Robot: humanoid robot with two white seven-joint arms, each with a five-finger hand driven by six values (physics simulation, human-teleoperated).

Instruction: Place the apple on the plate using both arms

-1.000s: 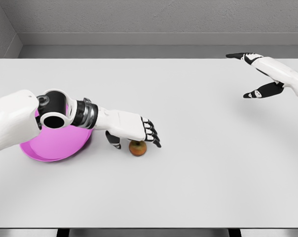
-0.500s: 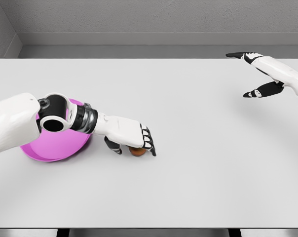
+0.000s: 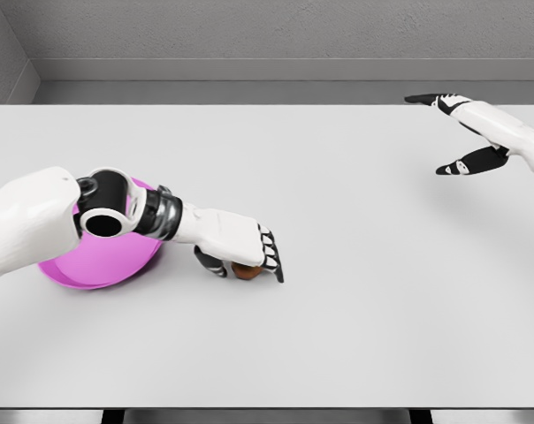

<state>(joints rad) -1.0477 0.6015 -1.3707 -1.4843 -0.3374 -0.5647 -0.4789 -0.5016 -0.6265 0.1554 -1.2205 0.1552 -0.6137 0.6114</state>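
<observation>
Head view: left hand (image 3: 242,252) cups down over the apple (image 3: 245,271), fingers curled around its rounded sides; likely firm, smooth, roll-prone. Right hand (image 3: 466,132) hangs spread.

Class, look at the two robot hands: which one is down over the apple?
The left robot hand, beside the pink plate, covers the apple. The right robot hand hangs open at the table's far right.
</observation>
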